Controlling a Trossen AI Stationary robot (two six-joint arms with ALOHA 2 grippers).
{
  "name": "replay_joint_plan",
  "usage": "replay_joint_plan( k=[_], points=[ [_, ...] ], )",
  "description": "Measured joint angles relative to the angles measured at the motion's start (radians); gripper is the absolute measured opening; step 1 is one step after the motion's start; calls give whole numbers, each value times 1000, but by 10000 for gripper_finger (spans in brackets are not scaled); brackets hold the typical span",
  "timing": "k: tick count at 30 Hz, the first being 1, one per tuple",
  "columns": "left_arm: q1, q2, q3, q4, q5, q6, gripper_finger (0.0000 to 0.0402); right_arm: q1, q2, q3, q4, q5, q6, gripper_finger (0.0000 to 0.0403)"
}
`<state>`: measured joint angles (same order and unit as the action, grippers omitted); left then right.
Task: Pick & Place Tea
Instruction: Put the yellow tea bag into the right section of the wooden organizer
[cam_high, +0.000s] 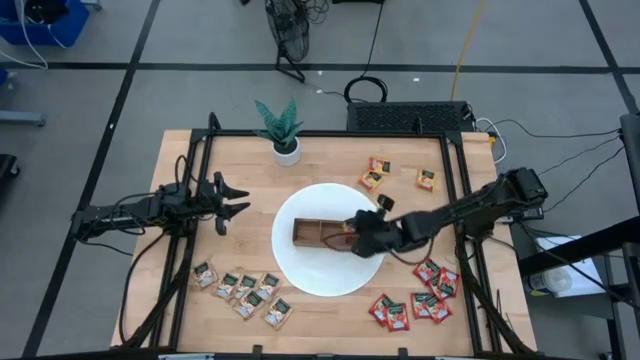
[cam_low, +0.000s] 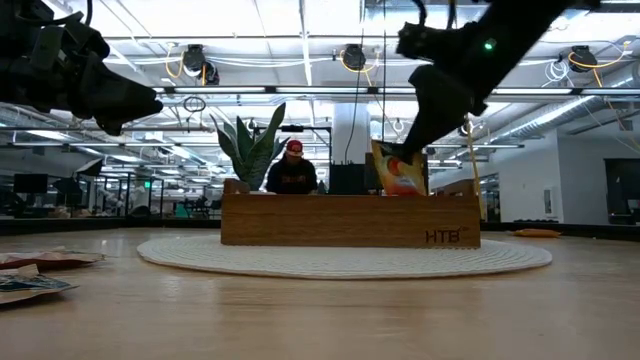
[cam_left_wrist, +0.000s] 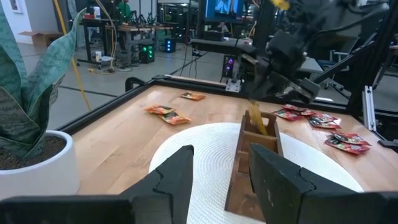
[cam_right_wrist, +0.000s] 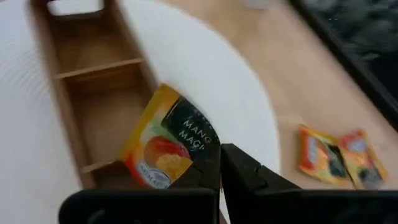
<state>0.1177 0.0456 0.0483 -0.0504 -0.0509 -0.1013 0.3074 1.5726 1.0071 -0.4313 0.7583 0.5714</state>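
A brown wooden three-compartment tray sits on a round white mat. My right gripper is over the tray's right end, shut on an orange-yellow tea sachet, which stands above the tray wall in the low view. More orange-yellow sachets lie far right. Red ones are near right and pale beige ones near left. My left gripper hovers open to the left of the mat, touching nothing. My right gripper pinches the orange-yellow sachet between its two fingers at one edge, near a corner. The fingers come from above, slanting in from the table's right. The sachet hangs tilted, its lower end inside the tray's right-end compartment; whether it touches the floor I cannot tell.
A potted plant in a white pot stands at the far edge, left of centre. A black frame runs along the table's sides. Bare wood lies between the mat and the sachet groups. A person shows in the room beyond the table.
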Motion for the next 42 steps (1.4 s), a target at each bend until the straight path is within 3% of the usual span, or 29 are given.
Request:
replay_joint_plan(
  k=[4,8,17,27,42],
  points=[
    [0,0,0,1,0,0,157,62,0,-34,18,134,154,0],
    [0,0,0,1,0,0,157,102,0,-49,20,155,221,0],
    [0,0,0,1,0,0,157,117,0,-10,-50,47,100,0],
    [0,0,0,1,-1,0,157,44,0,93,-227,-105,-30,0],
    [0,0,0,1,-1,0,157,34,0,120,-292,-52,-99,0]
  ],
)
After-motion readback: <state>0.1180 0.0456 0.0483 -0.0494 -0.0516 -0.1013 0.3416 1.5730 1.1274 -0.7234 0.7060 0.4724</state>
